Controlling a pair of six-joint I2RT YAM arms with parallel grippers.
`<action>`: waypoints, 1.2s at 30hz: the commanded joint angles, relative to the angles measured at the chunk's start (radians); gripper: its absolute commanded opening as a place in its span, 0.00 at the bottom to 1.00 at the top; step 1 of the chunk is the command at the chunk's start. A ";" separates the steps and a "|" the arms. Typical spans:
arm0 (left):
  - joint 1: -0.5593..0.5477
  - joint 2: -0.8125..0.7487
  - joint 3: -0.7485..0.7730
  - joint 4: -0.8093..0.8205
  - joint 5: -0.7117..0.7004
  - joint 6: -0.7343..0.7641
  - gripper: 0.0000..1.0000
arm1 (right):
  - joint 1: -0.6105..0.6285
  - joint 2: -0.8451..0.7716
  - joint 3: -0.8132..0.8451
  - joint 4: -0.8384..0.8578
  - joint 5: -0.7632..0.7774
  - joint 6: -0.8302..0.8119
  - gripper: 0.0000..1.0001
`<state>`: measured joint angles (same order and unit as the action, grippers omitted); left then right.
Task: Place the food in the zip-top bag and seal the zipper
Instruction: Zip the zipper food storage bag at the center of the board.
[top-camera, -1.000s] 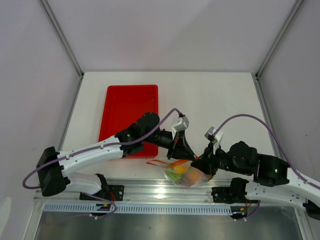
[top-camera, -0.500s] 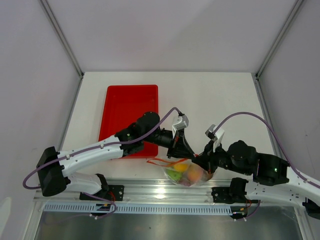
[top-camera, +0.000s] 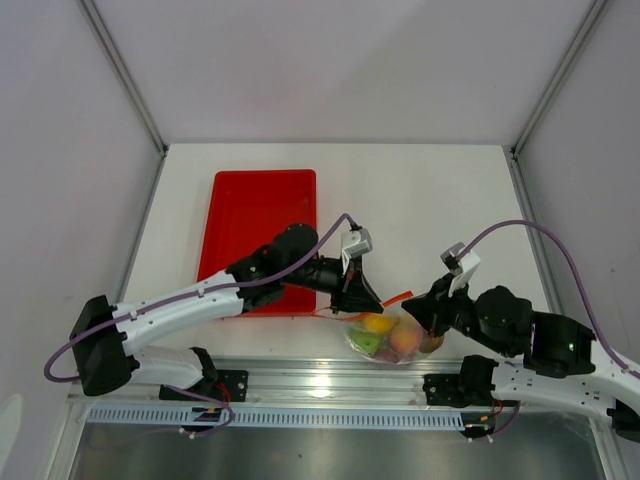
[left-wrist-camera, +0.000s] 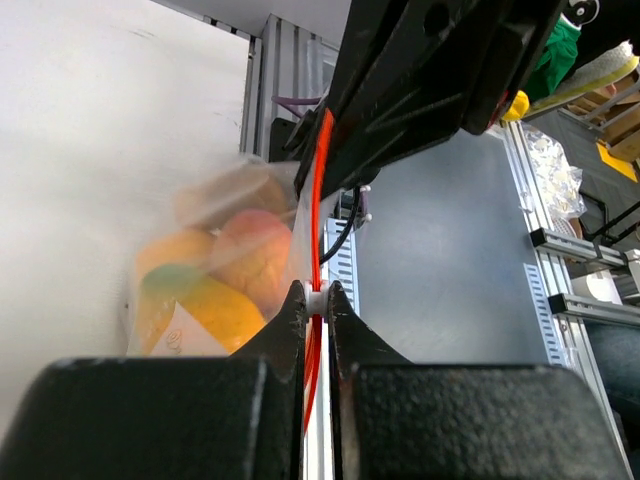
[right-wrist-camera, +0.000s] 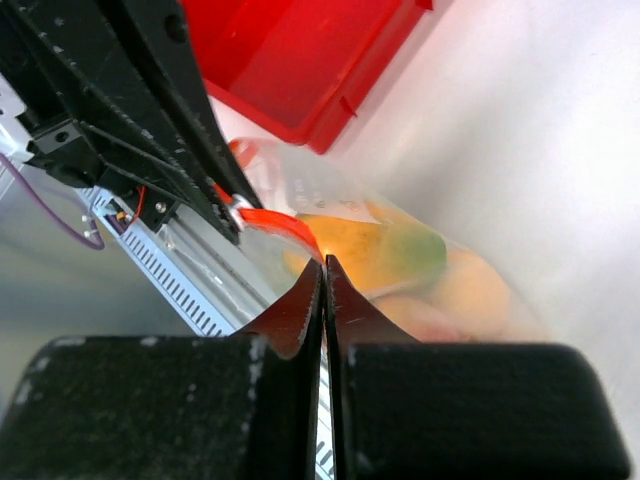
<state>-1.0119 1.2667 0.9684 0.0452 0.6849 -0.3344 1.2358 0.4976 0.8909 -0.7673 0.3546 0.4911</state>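
Overhead view looks down at a slant; wrist views close (both share zip-top bag (left-wrist-camera: 215, 275)).

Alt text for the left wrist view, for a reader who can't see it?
The left gripper pinches the orange-red zipper of the clear zip-top bag. The fruit shows through the bag at left, and the right gripper grips the same strip farther along.

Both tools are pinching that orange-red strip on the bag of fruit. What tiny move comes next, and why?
Probably slide the right tool along the thin orange-red zipper strip, away from the left tool anchoring it: the fruit sits inside the clear plastic bag.
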 joint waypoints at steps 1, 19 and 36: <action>0.012 -0.050 -0.019 -0.085 0.019 0.026 0.01 | -0.004 -0.019 0.054 -0.015 0.126 0.015 0.00; 0.050 -0.153 -0.123 -0.116 -0.001 0.031 0.01 | -0.004 -0.048 0.083 -0.136 0.277 0.124 0.00; 0.059 -0.274 -0.261 -0.130 -0.038 0.017 0.01 | -0.002 -0.117 0.125 -0.201 0.363 0.141 0.00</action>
<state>-0.9611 1.0348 0.7307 -0.0483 0.6533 -0.3141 1.2358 0.4030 0.9596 -0.9588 0.6209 0.6285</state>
